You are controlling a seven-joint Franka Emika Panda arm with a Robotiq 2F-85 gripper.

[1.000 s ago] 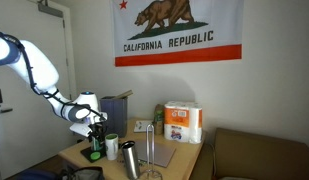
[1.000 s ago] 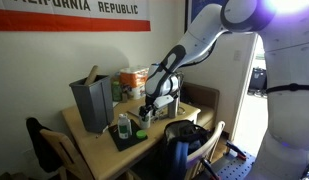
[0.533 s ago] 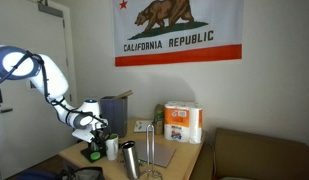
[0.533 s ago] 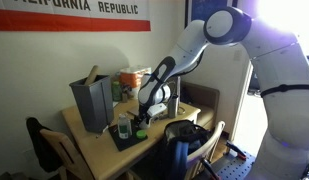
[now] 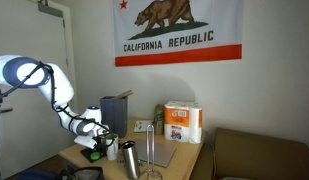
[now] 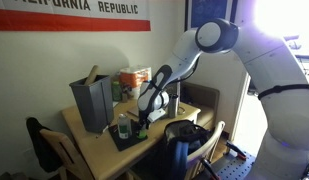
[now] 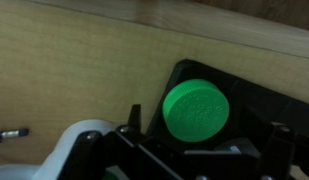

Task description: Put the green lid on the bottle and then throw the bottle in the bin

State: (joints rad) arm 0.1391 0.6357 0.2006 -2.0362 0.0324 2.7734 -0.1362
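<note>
In the wrist view the green lid (image 7: 196,110) lies flat on a black mat (image 7: 264,95) on the table. My gripper (image 7: 206,125) is open, low over the mat, with one finger on each side of the lid and not touching it. In both exterior views the gripper (image 5: 95,148) (image 6: 141,119) is down at the table. The clear bottle (image 6: 123,128) stands upright on the mat just beside the gripper. The tall dark grey-blue bin (image 5: 116,108) (image 6: 92,103) stands at the back of the table.
A white cup with a green band (image 5: 112,146) and a steel tumbler (image 5: 128,160) stand close to the gripper. A paper-towel pack (image 5: 182,122) is behind them. The cup's white rim (image 7: 79,140) shows beside the fingers. A light wooden chair (image 6: 184,138) stands in front of the table.
The arm has bent down and lowered the gripper from above the bottle area to the mat, over the lid. The objects on the table have not moved.
</note>
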